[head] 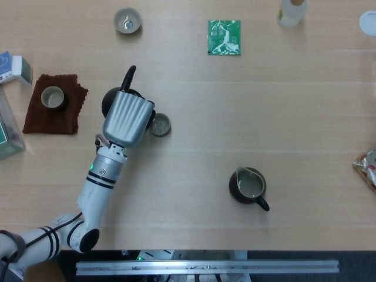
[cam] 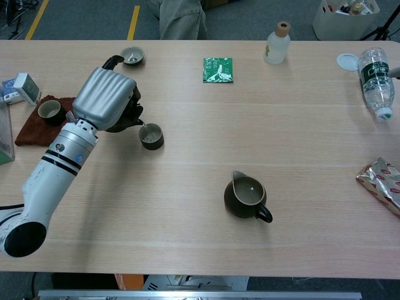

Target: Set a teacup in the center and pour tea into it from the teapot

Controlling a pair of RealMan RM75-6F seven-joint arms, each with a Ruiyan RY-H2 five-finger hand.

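Observation:
My left hand [head: 126,116] [cam: 104,97] grips a dark teapot [head: 111,101] [cam: 127,115], which its silver back mostly hides. The pot's handle [head: 130,75] sticks up toward the far side, and the pot is tilted with its spout over a small teacup [head: 159,124] [cam: 151,135] just right of the hand. A thin stream runs from the spout into that cup in the chest view. Only a fingertip of my right hand appears, at the right edge of the chest view.
A dark pitcher [head: 249,187] [cam: 247,197] stands at centre right. Another cup [head: 53,97] sits on a brown cloth [head: 54,120] at the left, a third cup [head: 127,20] at the back. A green packet [head: 224,37], bottles [cam: 376,74] and a foil bag [cam: 382,184] lie around.

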